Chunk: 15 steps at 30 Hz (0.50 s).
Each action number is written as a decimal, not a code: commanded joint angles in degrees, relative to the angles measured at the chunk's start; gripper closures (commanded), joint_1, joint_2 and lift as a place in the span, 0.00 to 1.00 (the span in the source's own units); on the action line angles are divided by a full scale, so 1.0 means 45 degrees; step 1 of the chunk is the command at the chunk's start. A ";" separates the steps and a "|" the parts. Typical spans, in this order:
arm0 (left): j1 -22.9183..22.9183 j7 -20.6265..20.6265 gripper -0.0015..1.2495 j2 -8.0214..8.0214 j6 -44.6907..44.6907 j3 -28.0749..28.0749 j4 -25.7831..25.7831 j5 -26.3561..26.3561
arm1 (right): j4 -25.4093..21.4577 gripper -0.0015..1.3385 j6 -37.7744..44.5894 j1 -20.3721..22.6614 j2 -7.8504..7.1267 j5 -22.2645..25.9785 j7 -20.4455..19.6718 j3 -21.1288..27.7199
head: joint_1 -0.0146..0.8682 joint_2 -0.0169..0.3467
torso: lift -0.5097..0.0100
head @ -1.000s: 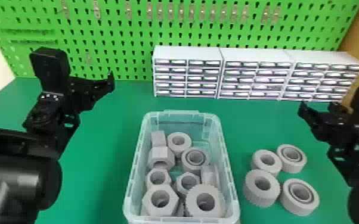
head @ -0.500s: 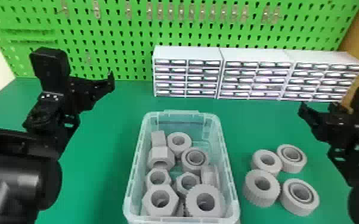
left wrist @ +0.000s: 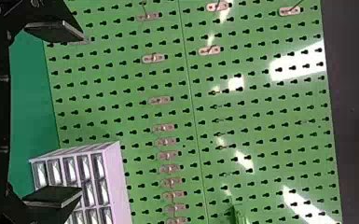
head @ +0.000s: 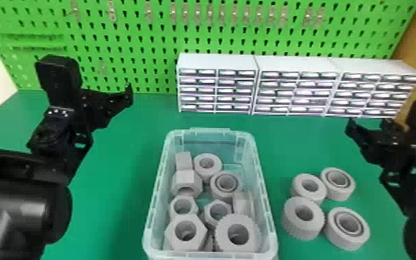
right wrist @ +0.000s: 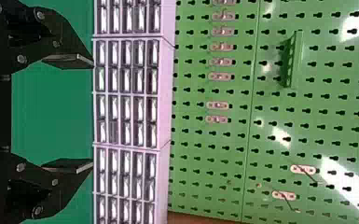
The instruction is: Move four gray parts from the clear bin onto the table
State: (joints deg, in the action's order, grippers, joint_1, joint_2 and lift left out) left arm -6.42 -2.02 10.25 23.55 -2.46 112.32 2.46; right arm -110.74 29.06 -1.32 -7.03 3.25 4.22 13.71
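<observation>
Gray parts (head: 303,231), four, lie on the table (head: 124,186), right of one clear bin (head: 268,221) holding at least nine more. Left gripper (head: 115,109) and right gripper (head: 368,127) each hold two fingers apart, empty. Behind: three drawer units (head: 217,64), one pegboard (head: 155,45).

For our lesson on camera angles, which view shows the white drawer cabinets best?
The head view: it takes in the whole row of drawer cabinets, fronts and tops. The right wrist view shows the fronts larger but cuts the row off; the left wrist view catches part of it, some behind a finger of the left gripper.
</observation>
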 commanded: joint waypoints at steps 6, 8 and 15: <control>0.0020 0.0000 0.10 0.0007 0.0000 0.0020 0.0000 0.0000 | 0.0000 0.38 0.0007 0.0000 -0.0020 0.0039 0.0000 -0.0019 | 0.79 0.12 | 0.89; 0.0020 0.0000 0.10 0.0007 0.0000 0.0020 0.0000 0.0000 | -0.0019 0.38 0.0007 0.0000 -0.0020 0.0039 0.0000 -0.0019 | 0.79 0.12 | 0.89; 0.0020 0.0000 0.10 0.0007 0.0000 0.0078 0.0000 0.0000 | -0.0019 0.38 0.0007 0.0040 -0.0020 0.0039 0.0000 -0.0039 | 0.79 0.12 | 0.89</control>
State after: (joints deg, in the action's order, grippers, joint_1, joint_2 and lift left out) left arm -6.36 -2.02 10.28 23.55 -2.20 112.32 2.46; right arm -110.82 29.09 -1.24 -7.12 3.43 4.22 13.54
